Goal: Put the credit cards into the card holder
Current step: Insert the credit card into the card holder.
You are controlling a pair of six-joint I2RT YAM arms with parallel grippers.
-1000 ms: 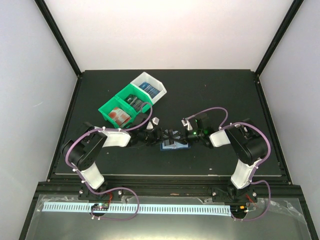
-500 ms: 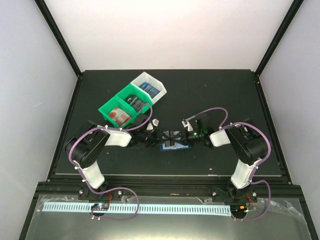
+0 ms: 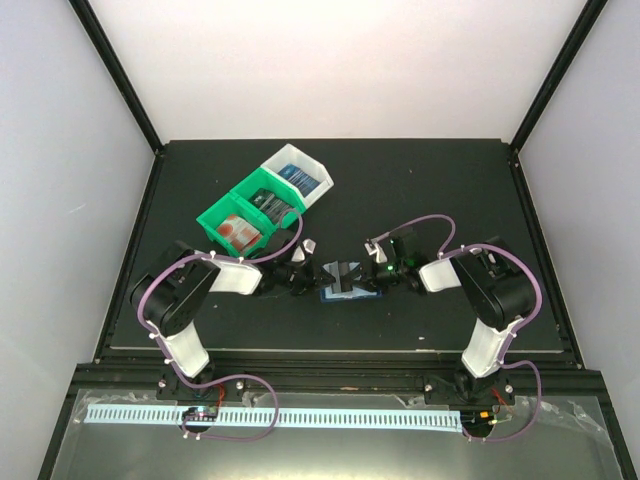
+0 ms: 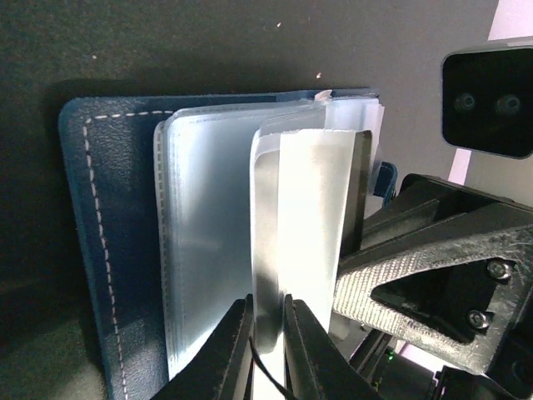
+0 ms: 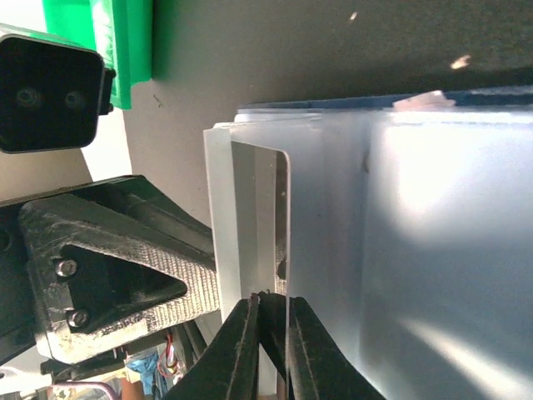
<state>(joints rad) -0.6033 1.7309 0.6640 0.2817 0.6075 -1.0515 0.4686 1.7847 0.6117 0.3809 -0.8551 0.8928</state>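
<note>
The card holder [image 3: 350, 293] lies open on the black table between my two grippers. In the left wrist view its dark blue cover [image 4: 92, 233] shows, with clear sleeves fanned out. My left gripper [image 4: 268, 350] is shut on one clear sleeve leaf [image 4: 300, 217] and holds it up. My right gripper [image 5: 272, 350] is at a clear sleeve leaf [image 5: 260, 217] with a rounded corner, edge-on next to that leaf. From above, the left gripper [image 3: 322, 272] and right gripper [image 3: 358, 274] nearly touch over the wallet. Credit cards lie in the bin: red-and-white [image 3: 238, 232], dark [image 3: 270, 205], blue [image 3: 300, 178].
The green-and-white three-compartment bin [image 3: 215, 218] stands behind the left arm, and its green corner shows in the right wrist view [image 5: 108, 42]. Each gripper's body fills the side of the other's wrist view [image 4: 433, 283] [image 5: 108, 258]. Raised table edges run all around.
The left gripper has closed, so more of the pale wallet interior shows between the grippers. The right gripper has barely moved.
</note>
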